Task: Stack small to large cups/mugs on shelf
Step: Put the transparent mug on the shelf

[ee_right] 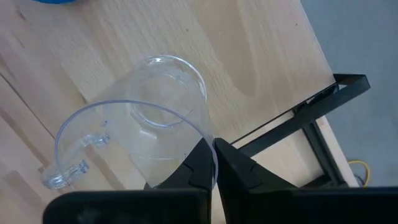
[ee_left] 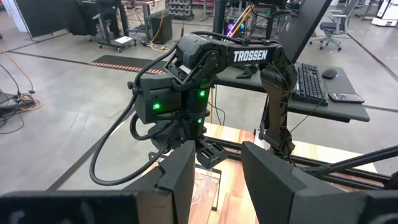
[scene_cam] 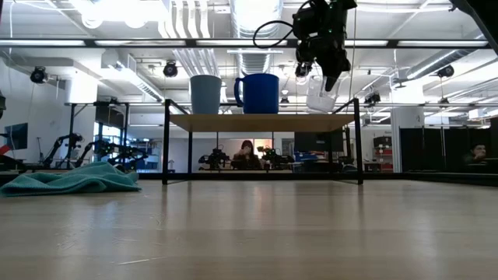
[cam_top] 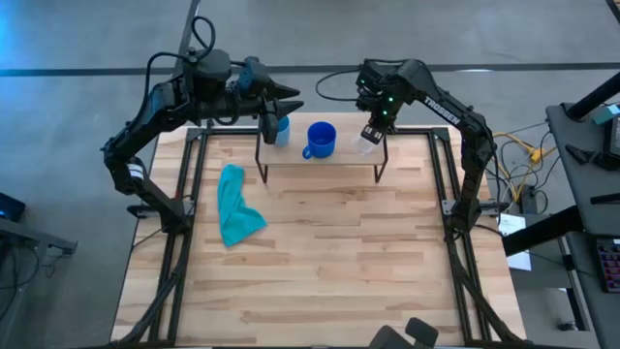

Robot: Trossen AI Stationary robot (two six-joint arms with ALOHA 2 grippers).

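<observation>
The shelf [scene_cam: 264,122] stands at the table's far middle. On it stand the light-blue cup [scene_cam: 205,94] at its left end and the royal-blue mug [scene_cam: 259,93] beside it, both on their bases. My right gripper [ee_right: 215,163] is shut on the clear cup [ee_right: 140,118], which has a handle [ee_right: 68,158], over the shelf's right end [cam_top: 366,143]. My left gripper [cam_top: 283,103] is open and empty, above the light-blue cup [cam_top: 281,130] at the shelf's far side. My right gripper pinches the clear cup's rim [ee_right: 210,148], one finger inside the cup and one outside. The fingers come from above, pointing down. The cup [scene_cam: 320,93] hangs tilted just over the shelf board; I cannot tell whether its base touches the board.
A crumpled teal cloth [cam_top: 235,206] lies on the table left of the shelf, nearer the front. Black frame rails [cam_top: 189,194] run along the table's left and right edges. The near half of the butcher-block tabletop [cam_top: 329,271] is bare wood.
</observation>
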